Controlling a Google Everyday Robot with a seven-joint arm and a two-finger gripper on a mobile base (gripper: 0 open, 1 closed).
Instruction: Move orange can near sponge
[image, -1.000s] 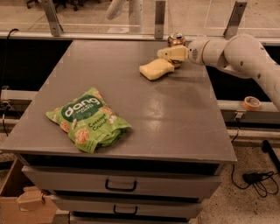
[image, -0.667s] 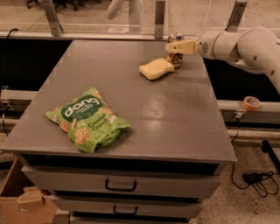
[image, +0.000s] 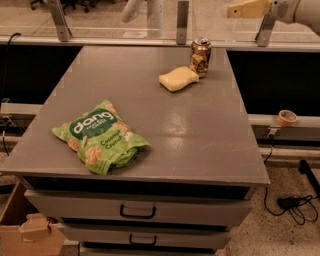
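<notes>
While the green snack bag (image: 100, 136) lies front-left on the counter (image: 200, 140), we find the sponge (image: 178, 79) at the rear, with the orange can (image: 201, 56) upright just beside it. We judge placement done; any retreat should stay high. The pincer (image: 247, 9) hangs upper right, touching nothing; its opening we cannot tell.

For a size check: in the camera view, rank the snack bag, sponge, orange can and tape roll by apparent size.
1. green snack bag, clearly largest, though nearest the camera.
2. sponge and orange can: too alike to rank.
3. tape roll, smallest.
The claw is at top right, away from all four.
</notes>
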